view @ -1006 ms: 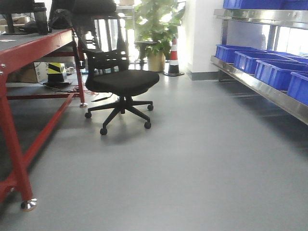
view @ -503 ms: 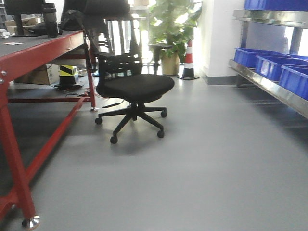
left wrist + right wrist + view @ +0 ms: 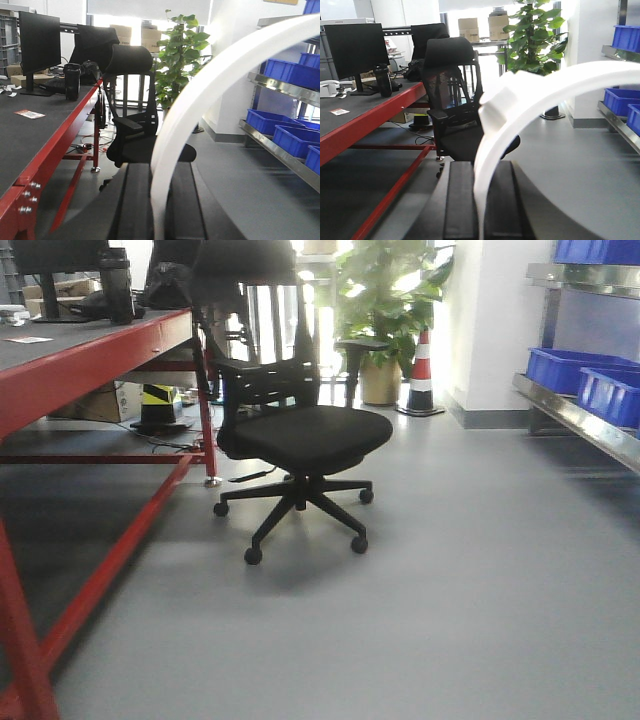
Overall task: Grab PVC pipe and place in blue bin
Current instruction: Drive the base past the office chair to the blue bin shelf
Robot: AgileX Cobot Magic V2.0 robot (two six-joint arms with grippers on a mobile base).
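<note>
Hands — L hand [image 3: 157,200] & R hand [image 3: 479,205] — each clamped on 1 white PVC pipe [image 3: 210,75] [image 3: 520,95]; 1 chair [image 3: 300,435] ahead.

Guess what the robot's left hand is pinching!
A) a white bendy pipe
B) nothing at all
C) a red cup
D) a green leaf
A: in the left wrist view, a white curved pipe rises from between the black fingers of the left gripper.
</note>
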